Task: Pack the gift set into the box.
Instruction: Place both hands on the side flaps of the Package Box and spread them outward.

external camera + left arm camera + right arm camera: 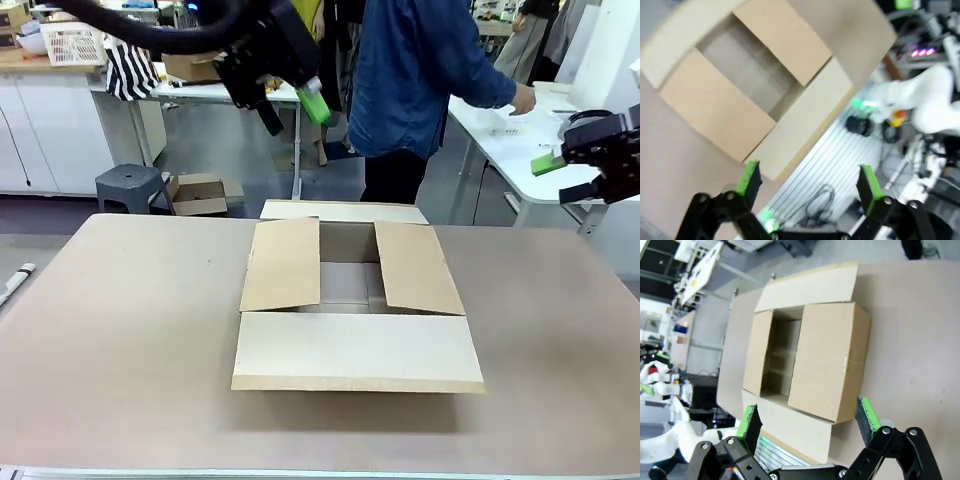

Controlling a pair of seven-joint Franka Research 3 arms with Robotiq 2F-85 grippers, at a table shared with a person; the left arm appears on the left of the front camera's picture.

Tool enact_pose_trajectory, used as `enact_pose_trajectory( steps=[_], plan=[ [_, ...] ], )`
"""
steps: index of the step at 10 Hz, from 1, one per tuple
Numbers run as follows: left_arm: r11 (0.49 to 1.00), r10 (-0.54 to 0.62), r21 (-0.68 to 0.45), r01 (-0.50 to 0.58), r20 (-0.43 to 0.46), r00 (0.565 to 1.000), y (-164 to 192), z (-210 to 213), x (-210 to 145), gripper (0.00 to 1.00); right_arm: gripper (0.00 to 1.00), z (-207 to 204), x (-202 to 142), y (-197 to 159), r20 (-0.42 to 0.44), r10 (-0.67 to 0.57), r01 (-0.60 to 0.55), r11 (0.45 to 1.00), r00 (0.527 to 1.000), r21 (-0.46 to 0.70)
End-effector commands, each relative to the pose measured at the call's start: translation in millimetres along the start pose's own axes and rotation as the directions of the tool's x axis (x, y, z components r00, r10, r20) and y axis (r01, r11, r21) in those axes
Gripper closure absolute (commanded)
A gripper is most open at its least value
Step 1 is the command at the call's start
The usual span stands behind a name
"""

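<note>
The box point(356, 349) sits open in the middle of the brown table, its near and far flaps folded outward, its side flaps folded in over part of the opening, and its inside bare. My left gripper point(293, 110) hangs open high above the box's far edge; its wrist view looks down on the box point(715, 110) between its spread fingers point(808, 182). At the right edge my right gripper point(568, 178) is open and held off the table, looking at the box point(825, 360) past its own fingers point(807, 419). The gift set's pale tray point(503, 122) lies on a side table under the person's hand point(522, 99); its contents are too small to tell.
The person in a blue top point(415, 80) stands beyond the box, turned toward the white side table point(520, 160). A white lattice basket point(72, 43) rests on a far counter. A small white object point(15, 282) lies at the table's left edge.
</note>
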State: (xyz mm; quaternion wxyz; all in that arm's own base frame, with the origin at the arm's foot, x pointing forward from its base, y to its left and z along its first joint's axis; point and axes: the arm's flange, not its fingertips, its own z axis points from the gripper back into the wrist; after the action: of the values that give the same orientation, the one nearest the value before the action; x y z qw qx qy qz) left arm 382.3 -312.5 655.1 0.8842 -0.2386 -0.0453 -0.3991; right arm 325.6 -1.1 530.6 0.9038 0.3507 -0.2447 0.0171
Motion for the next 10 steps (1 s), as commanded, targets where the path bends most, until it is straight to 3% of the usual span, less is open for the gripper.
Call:
enact_pose_trajectory(
  steps=[1, 2, 3, 4, 10],
  plan=[
    [0.988, 0.036, 0.156, -0.014, -0.134, 0.99, -30, -15, 41, 0.0, 0.0, 1, 3, -1, 0.005, 0.021, -0.021, 0.999, 1.0, 0.025],
    [0.958, 0.109, 0.279, -0.064, -0.147, 0.983, -44, -44, 54, 0.0, 0.0, 1, 3, -1, 0.005, 0.021, -0.021, 0.999, 1.0, 0.025],
    [0.935, 0.195, 0.325, -0.139, -0.145, 0.97, -55, -83, 67, 0.0, 0.0, 1, 3, -1, 0.005, 0.021, -0.021, 0.999, 1.0, 0.025],
    [0.985, 0.025, 0.174, -0.006, -0.11, 0.994, -35, -35, 33, 0.0, 0.0, 1, 3, -1, 0.005, 0.021, -0.021, 0.999, 1.0, 0.025],
    [0.985, 0.025, 0.174, -0.006, -0.11, 0.994, -35, -35, 33, 0.0, 0.0, 1, 3, -1, 0.005, 0.021, -0.021, 0.999, 1.0, 0.025]
  ],
)
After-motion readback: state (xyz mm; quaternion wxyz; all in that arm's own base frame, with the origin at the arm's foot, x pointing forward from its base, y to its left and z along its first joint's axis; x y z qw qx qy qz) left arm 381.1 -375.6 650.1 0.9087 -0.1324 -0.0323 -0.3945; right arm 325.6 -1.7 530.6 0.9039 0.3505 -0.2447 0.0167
